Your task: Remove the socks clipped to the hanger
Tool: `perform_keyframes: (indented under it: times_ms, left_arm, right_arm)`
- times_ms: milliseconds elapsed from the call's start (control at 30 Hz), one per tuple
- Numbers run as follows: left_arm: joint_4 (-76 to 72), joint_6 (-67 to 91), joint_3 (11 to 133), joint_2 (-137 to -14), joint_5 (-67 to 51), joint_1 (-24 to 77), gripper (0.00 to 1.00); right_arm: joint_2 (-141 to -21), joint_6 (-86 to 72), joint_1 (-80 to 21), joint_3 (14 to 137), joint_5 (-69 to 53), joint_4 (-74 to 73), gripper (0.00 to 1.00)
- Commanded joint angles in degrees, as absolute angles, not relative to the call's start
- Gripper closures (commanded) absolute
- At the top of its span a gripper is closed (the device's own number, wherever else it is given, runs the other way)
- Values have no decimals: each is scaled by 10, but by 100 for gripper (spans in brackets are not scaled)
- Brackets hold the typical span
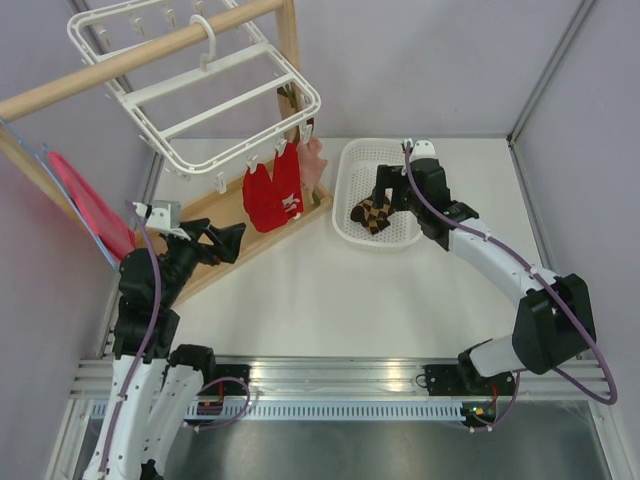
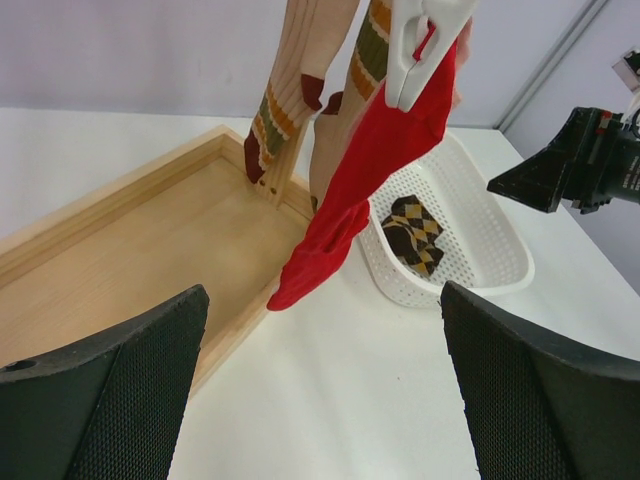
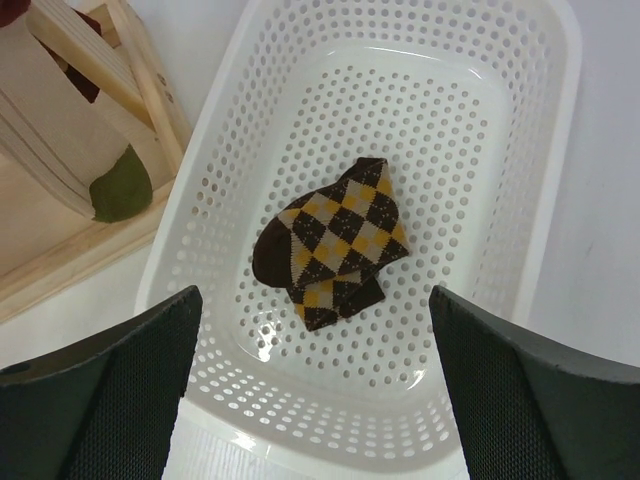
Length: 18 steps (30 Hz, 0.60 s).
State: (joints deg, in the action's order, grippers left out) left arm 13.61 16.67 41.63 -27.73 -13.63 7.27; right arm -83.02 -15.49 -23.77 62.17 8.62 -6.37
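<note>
The white hanger (image 1: 215, 95) hangs from a wooden bar at the upper left. Red socks (image 1: 272, 190) and a pale pink sock (image 1: 316, 160) hang clipped to its near edge. In the left wrist view a red sock (image 2: 360, 180) hangs from a white clip (image 2: 420, 45), beside cream striped socks (image 2: 300, 90). The brown-and-cream checkered sock (image 3: 335, 245) lies loose in the white mesh basket (image 3: 500, 320). My right gripper (image 1: 385, 192) is open and empty just above that basket. My left gripper (image 1: 232, 240) is open and empty, below and left of the red socks.
The wooden rack has a tray-like base (image 2: 120, 270) under the hanger, with an upright post (image 1: 290, 45). A red flat object (image 1: 85, 205) leans at the far left. Metal frame posts stand at the right (image 1: 545, 70).
</note>
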Motion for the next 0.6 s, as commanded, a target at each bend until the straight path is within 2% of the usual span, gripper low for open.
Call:
perform_keyframes:
  times_ms: [0, 300, 567]
  left_arm:
    - [133, 200, 398, -266, -149, 76, 0]
    - [84, 236, 398, -338, -116, 98, 0]
    - [40, 222, 430, -424, -95, 134, 0]
  right_arm:
    - [-804, -172, -235, 601, 66, -38, 2]
    - [-769, -210, -235, 547, -13, 21, 2]
    - [-742, -214, -236, 493, -35, 51, 2]
